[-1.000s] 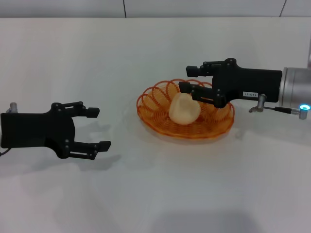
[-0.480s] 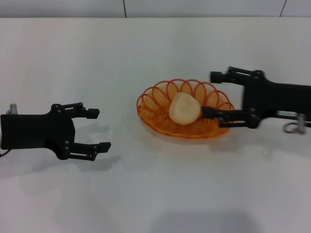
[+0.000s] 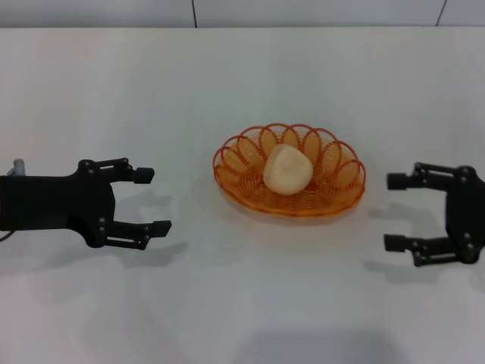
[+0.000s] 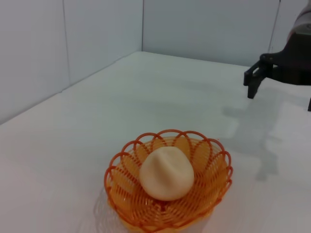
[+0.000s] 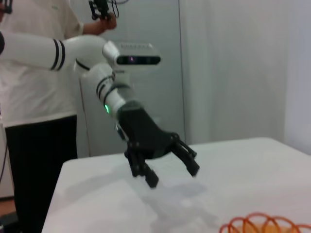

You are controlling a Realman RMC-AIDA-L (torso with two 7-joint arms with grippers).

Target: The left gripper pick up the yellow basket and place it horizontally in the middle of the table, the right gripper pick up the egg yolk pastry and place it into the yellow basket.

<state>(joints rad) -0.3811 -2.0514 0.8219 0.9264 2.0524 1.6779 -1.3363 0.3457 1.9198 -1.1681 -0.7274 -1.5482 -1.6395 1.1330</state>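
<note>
- Left pincer: you will find it low over the tabletop at the left of the head view, fingers spread and holding nothing. It has not moved over the last second. The yellow basket lies well apart from it, out beyond its open fingertips.
- Yellow basket: it rests flat on the tabletop in the middle, between the two pincers and touched by neither. Its position is unchanged. The left wrist view confirms it sits level, rim up.
- Egg yolk pastry: it lies inside the basket, near the centre of the wire floor, dome upward. No finger is in contact with it now.
- Right pincer: this is what has changed. One second ago its fingers were over the basket at the pastry; it has since drawn back clear of the rim and now hovers beside the basket's right edge, fingers spread and empty. The basket lies just ahead of its fingertips.
- Meaning for the task: judge both placements as complete. The release has held, since the pastry stayed put as the pincer withdrew. Expect only the retreat of the arms to remain.
</note>
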